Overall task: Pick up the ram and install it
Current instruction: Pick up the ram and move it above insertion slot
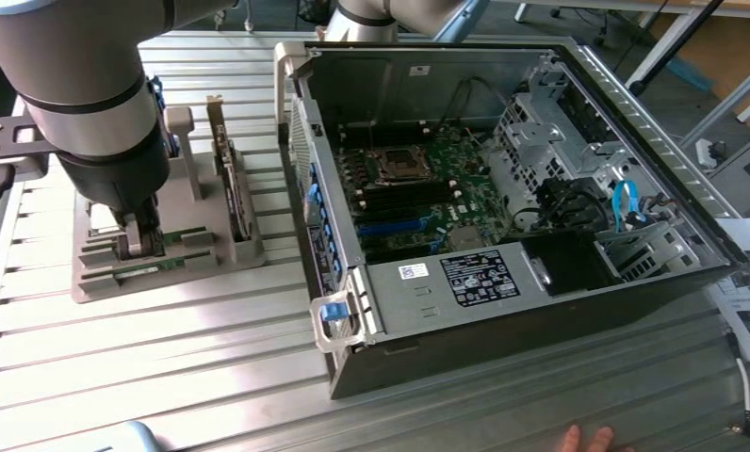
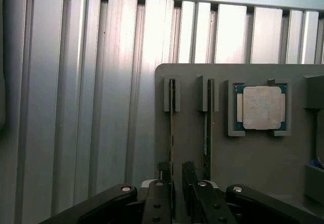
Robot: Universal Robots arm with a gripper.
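Two thin ram sticks stand on edge in slots of a grey holder tray. One ram stick runs straight between my fingers, the other stands in the slot beside it. My gripper is open, one black finger on each side of the first stick with a gap showing. In the exterior view my gripper points down into the tray at that view's left, with a green stick edge just in front of it. The open computer case shows its motherboard.
A processor chip sits in a recess of the tray. A dark expansion card stands upright at the tray's far side. A person's hand rests at the table's front edge. Papers and a cable lie at the exterior view's right.
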